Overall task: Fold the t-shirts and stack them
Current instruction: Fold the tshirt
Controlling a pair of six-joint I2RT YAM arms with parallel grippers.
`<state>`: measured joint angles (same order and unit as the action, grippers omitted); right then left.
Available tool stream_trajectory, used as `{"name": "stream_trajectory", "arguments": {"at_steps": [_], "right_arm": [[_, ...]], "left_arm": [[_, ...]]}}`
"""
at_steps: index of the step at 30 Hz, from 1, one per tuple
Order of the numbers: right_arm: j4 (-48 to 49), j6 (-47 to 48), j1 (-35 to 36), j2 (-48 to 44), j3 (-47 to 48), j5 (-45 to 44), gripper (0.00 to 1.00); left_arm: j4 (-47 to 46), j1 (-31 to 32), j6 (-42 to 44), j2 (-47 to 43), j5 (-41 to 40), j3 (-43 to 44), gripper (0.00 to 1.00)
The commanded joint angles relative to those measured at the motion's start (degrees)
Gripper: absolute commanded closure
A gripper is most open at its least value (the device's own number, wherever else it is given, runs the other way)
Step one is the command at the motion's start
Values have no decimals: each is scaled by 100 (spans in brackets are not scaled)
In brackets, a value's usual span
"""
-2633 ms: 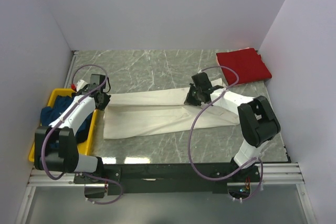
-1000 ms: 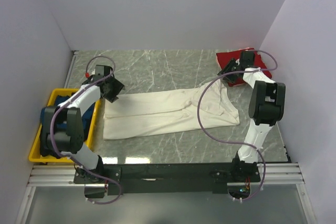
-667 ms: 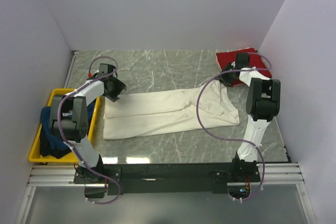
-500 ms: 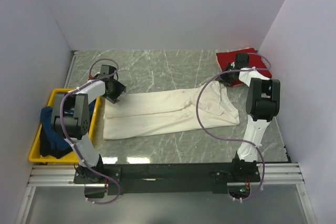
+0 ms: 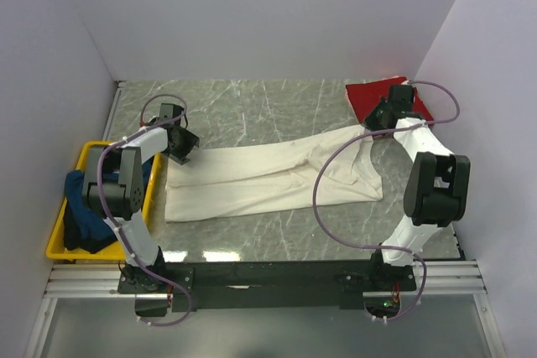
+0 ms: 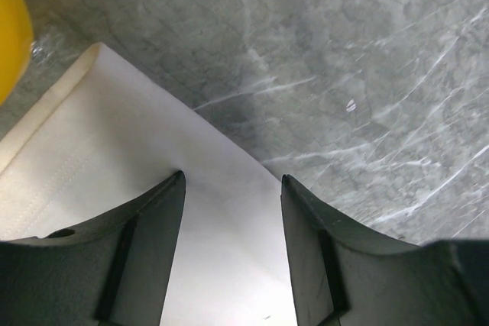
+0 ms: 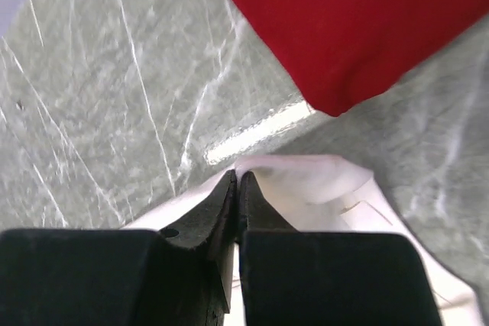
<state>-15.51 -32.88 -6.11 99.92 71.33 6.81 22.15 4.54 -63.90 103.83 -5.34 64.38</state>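
Lab test cell, plain white walls (image 5: pixel 252 14), marbled tabletop (image 5: pixel 252 106), aluminium mounting rail (image 5: pixel 449 275)

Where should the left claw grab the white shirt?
Likely its far left corner, from straight above. The shirt lies flat on the table, so only an edge or corner can be pinched. The open left gripper hangs right by that corner, and the right gripper is shut on the far right corner, a matching hold.

You have a grey marble desk (image 5: pixel 252 111): cream-white t-shirt (image 5: pixel 252 182) spread across its middle, folded red t-shirt (image 5: pixel 375 94) far right, yellow tray (image 5: pixel 54 245) left.
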Motion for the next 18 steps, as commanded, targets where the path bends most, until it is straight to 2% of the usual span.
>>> {"name": "stream_trajectory", "arguments": {"at_steps": [1, 7, 10, 14, 18], "right_arm": [[30, 98, -145, -219, -119, -575, 100], [101, 80, -206, 351, -93, -365, 97], [-40, 80, -206, 624, 109, -329, 85], [-172, 89, -206, 687, 223, -364, 58], [-338, 80, -198, 222, 84, -522, 53]], "left_arm": [[140, -67, 18, 348, -186, 118, 41], [131, -84, 114, 515, -125, 250, 42], [61, -84, 123, 507, -55, 180, 42], [-27, -84, 211, 393, 7, 189, 41], [-45, -76, 334, 208, 130, 294, 40]]}}
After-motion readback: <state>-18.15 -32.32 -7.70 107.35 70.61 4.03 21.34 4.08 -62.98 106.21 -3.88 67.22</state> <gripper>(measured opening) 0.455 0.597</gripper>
